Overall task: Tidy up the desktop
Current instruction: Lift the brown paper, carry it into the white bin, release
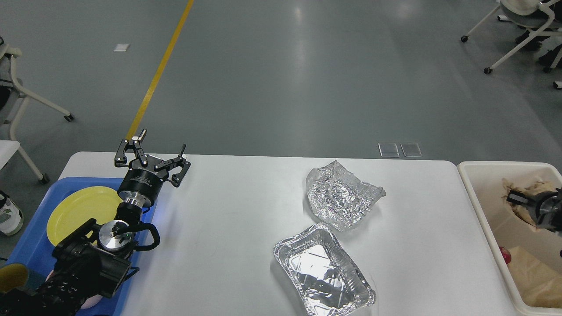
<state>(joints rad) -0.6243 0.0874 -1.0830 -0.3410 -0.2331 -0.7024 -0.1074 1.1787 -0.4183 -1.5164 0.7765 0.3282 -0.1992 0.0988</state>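
Note:
The white desktop (237, 210) holds a crumpled sheet of aluminium foil (340, 195) and, in front of it, an empty foil tray (322, 272). My left gripper (162, 140) is open and empty, raised above the desktop's far left corner, just right of the blue tray (26, 245). My right gripper (518, 199) is above the cream bin (476, 206) at the right, against crumpled brown paper (529, 186). It looks dark and end-on, so its fingers cannot be told apart.
The blue tray holds a yellow plate (77, 210). The cream bin also holds a small red thing (505, 254) and more brown paper (538, 276). Wheeled chairs stand on the grey floor at the far left (26, 96) and far right (522, 39).

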